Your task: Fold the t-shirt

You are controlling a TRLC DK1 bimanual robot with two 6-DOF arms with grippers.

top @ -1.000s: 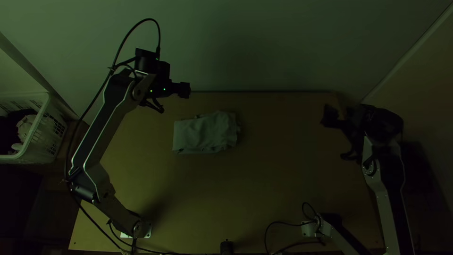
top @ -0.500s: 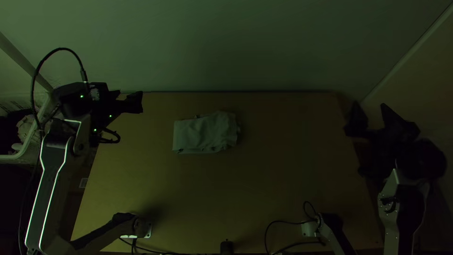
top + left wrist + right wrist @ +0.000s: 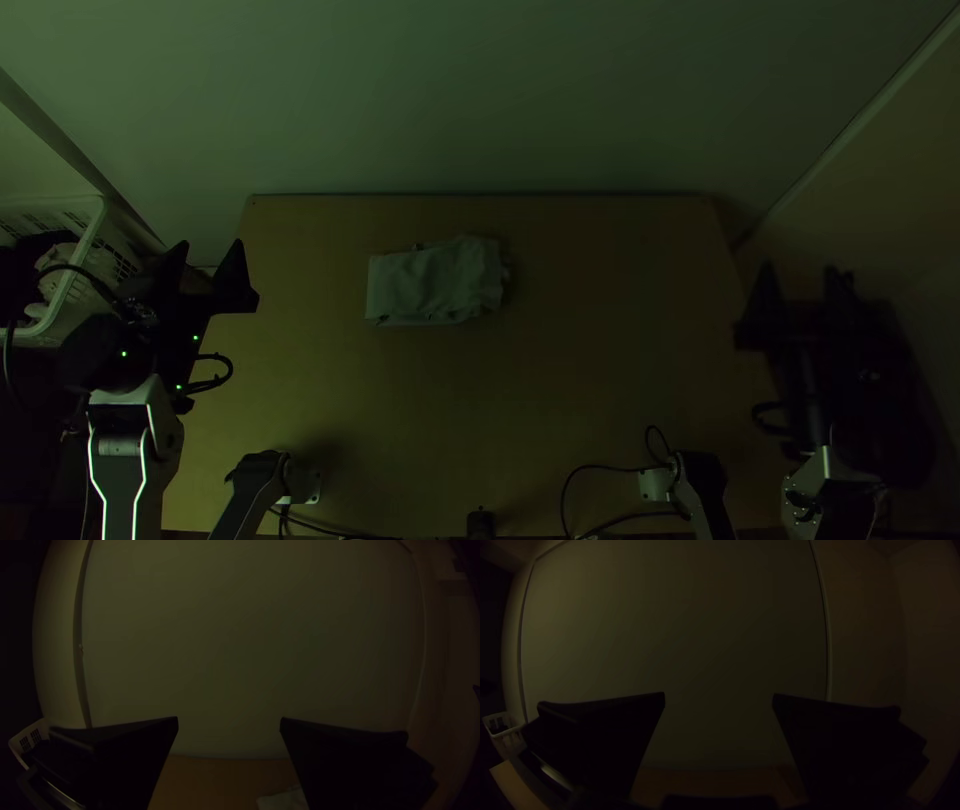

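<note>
T-shirt [image 3: 435,284], one: compact folded bundle on the table [image 3: 560,400], slightly left of centre, toward the far edge. Probably light, soft, limp; best taken by a side edge, all layers together. Left gripper [image 3: 210,245]: fingers parted, empty. Right gripper [image 3: 719,694]: likewise.

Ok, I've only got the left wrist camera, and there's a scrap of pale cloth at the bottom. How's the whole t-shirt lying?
Observer: From the top view, the t-shirt is a compact, creased, roughly rectangular bundle.
Operator: And is the left claw over it?
Observer: No, bare table separates them in that same view.
Operator: What about the right claw?
Observer: Its fingers are apart, with nothing between them.
</note>
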